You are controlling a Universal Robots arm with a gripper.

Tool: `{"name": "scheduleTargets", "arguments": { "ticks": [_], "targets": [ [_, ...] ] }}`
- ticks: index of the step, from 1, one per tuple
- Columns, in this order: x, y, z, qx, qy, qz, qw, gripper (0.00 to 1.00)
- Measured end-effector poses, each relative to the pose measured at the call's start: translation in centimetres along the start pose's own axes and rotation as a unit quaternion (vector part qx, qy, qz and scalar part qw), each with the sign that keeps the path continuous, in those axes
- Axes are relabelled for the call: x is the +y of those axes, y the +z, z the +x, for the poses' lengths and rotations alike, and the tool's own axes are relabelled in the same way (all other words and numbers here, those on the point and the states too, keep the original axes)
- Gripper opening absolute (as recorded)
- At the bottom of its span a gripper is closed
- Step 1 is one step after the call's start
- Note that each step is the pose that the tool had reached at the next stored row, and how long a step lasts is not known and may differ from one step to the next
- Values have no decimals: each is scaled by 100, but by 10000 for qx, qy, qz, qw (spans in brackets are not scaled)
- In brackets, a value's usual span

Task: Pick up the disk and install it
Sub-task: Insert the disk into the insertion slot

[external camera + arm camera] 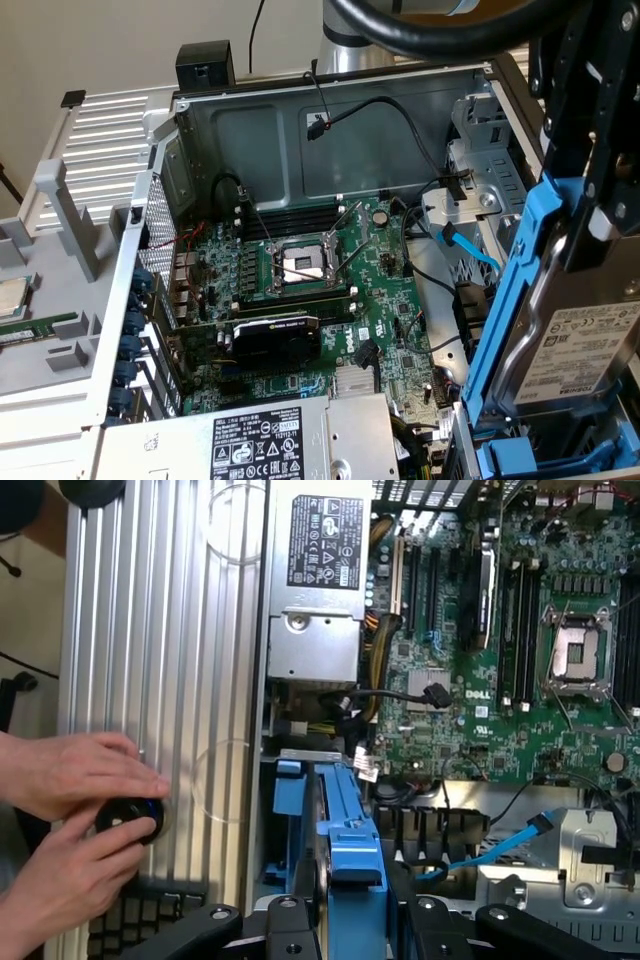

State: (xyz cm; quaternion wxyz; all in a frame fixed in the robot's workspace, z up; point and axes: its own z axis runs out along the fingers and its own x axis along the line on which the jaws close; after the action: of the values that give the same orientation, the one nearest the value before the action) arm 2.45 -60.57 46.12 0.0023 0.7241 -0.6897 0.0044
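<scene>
Clamping the disk [580,350] by the edges of its bright blue carrier frame, my gripper [355,925] has its fingers closed on the plastic, one to each side. The drive hangs on edge and tilted, label facing outward. It sits at the exterior view's right, over the corner of the open case where a second blue carrier [530,462] lies just beneath it.

My grip is on plastic rather than metal, so I judge the heavy drive could pivot or slide between the fingers if it meets resistance. With this tilt, the frame could jam against the carrier below or the bay walls instead of seating.

A blue data cable [468,250] loops nearby between the disk and the motherboard [390,300]. It could be pinched or dragged if the frame catches it.

Farther off, beyond the power supply [270,440], a person's hands [70,775] hold a black round knob [130,815] on the ribbed metal tabletop [170,630]. They are well apart from me, though nudging the case would spoil my alignment.
</scene>
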Motion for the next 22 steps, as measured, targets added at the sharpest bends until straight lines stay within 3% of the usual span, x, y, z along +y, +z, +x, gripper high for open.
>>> {"name": "scheduleTargets", "arguments": {
  "ticks": [7,22],
  "targets": [
    [-1,-4,-12,34,0,59,10000,36],
    [2,-3,-16,69,0,61,10000,36]
  ]
}}
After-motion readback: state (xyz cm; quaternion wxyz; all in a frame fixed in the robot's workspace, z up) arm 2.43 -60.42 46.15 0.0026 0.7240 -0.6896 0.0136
